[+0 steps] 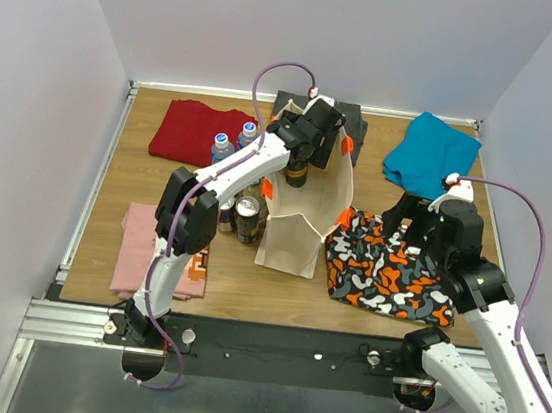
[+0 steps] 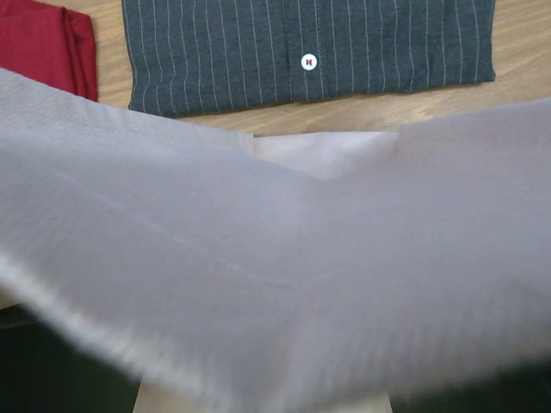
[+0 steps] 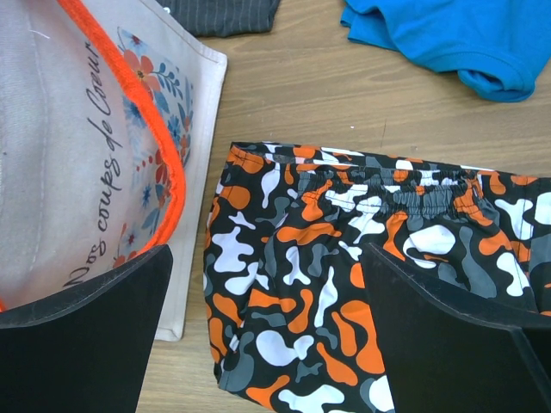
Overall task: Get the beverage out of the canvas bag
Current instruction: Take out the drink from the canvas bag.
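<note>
The beige canvas bag (image 1: pixel 299 224) stands upright mid-table, with orange pieces at its rim (image 1: pixel 346 145). My left gripper (image 1: pixel 304 142) is at the bag's open top, open above a dark beverage can (image 1: pixel 295 173) inside the bag. In the left wrist view blurred canvas (image 2: pixel 275 284) fills the lower frame and hides the fingers and the can. My right gripper (image 3: pixel 267 335) is open and empty above the camouflage shorts (image 3: pixel 344 284), just right of the bag (image 3: pixel 77 181).
Two water bottles (image 1: pixel 223 146) and some cans (image 1: pixel 246 218) stand left of the bag. A red cloth (image 1: pixel 199 132), a pink cloth (image 1: pixel 145 246), a dark striped shirt (image 2: pixel 301 47) and a blue shirt (image 1: pixel 431 155) lie around. Walls enclose the table.
</note>
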Robot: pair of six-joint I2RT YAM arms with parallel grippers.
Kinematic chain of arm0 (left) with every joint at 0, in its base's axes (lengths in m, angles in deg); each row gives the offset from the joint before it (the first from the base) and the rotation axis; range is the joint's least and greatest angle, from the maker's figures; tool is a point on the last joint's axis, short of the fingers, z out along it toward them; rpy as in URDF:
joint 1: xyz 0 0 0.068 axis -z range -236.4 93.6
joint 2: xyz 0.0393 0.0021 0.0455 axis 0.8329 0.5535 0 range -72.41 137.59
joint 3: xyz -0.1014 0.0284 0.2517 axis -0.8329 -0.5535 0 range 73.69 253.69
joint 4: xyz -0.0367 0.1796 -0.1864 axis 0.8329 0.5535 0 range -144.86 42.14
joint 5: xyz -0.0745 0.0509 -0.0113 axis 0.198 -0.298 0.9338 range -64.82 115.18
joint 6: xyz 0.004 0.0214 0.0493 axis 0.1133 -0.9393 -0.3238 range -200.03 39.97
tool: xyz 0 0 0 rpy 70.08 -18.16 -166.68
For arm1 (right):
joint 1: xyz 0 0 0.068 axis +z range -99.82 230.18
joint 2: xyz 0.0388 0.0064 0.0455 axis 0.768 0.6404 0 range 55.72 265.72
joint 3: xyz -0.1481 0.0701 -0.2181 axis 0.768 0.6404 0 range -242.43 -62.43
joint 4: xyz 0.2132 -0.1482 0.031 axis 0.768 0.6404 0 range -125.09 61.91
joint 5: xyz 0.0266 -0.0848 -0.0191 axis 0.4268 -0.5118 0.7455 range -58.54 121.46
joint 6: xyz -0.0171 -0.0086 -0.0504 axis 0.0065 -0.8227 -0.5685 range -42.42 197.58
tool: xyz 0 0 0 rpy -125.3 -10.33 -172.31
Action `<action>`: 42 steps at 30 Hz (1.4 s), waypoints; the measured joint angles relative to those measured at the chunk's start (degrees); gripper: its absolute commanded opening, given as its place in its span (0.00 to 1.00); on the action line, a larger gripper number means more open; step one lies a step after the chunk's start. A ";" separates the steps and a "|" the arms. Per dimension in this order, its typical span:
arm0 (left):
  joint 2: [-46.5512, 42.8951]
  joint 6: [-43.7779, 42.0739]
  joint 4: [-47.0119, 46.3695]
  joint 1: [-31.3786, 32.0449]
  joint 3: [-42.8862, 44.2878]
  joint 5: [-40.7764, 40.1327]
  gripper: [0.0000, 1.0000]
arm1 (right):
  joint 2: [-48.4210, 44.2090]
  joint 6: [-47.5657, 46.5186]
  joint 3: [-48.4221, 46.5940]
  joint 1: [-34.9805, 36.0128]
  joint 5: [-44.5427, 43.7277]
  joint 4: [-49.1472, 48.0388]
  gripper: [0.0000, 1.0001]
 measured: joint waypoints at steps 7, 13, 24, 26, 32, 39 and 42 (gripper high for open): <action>0.02 0.48 -0.26 -0.44 -0.46 1.14 0.99 | 0.11 0.00 0.00 0.00 0.00 0.00 0.99; 0.02 0.48 -1.22 -0.44 -1.07 2.38 0.96 | 0.11 0.00 0.00 -0.02 0.00 0.00 0.99; 0.02 0.57 -1.49 -0.44 -2.10 3.10 0.94 | 0.31 0.00 0.00 0.00 0.00 0.00 0.99; 0.07 0.59 -1.49 -0.44 -2.12 3.10 0.94 | 0.31 0.00 0.00 -0.02 -0.02 0.00 0.99; 0.09 0.68 -1.51 -0.44 -2.14 3.10 0.88 | 0.31 0.00 0.00 0.00 -0.02 0.00 0.99; 0.09 0.66 -1.40 -0.48 -2.14 3.08 0.83 | 0.31 0.00 0.00 -0.02 -0.02 0.00 0.99; 0.09 0.68 -1.27 -0.48 -2.14 3.08 0.84 | 0.31 0.00 0.00 0.00 0.00 0.00 0.99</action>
